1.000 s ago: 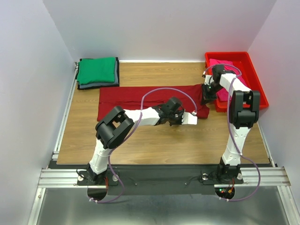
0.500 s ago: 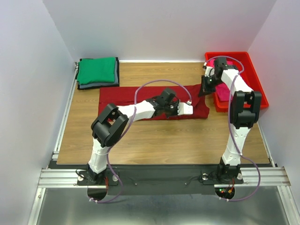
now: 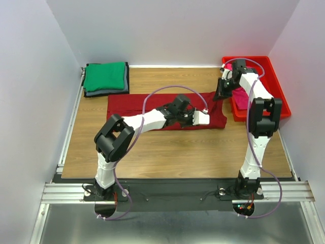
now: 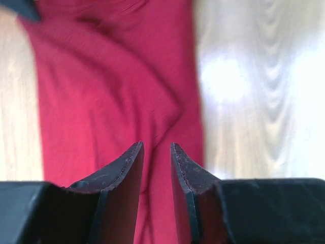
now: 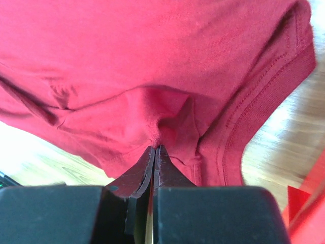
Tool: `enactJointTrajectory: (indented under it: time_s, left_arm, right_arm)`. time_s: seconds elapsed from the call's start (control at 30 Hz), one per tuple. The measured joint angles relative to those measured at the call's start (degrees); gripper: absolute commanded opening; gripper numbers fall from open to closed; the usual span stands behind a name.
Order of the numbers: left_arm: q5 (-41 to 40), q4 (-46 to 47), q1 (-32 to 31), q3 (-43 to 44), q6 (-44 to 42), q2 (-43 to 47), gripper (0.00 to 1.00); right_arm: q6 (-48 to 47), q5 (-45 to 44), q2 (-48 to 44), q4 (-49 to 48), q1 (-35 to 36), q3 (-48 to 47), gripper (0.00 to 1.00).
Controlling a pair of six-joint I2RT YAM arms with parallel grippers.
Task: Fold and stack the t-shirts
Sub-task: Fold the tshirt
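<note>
Maroon t-shirt (image 3: pixel 127 107) lies in a long band; right corner raised.

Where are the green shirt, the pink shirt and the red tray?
green shirt (image 3: pixel 104 76): top view, middle of folded top.
pink shirt (image 3: pixel 240 99): top view, visible cloth in tray.
red tray (image 3: pixel 274 84): top view, right wall.

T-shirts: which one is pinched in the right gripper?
The maroon t-shirt, laid out long across the table; the right gripper pinches its end. The green one lies folded on the grey one, and the pink one sits in the red tray.
</note>
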State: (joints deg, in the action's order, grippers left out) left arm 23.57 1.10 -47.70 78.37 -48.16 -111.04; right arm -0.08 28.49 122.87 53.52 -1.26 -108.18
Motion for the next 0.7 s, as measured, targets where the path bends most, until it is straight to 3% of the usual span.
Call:
enactJointTrajectory:
  time_s: [0.7]
  left_arm:
    - [-2.82,1.36,-2.45,1.77,-1.11,-8.39,0.38]
  right_arm:
    - [0.98,0.02,1.44,0.0,0.0,0.02,0.01]
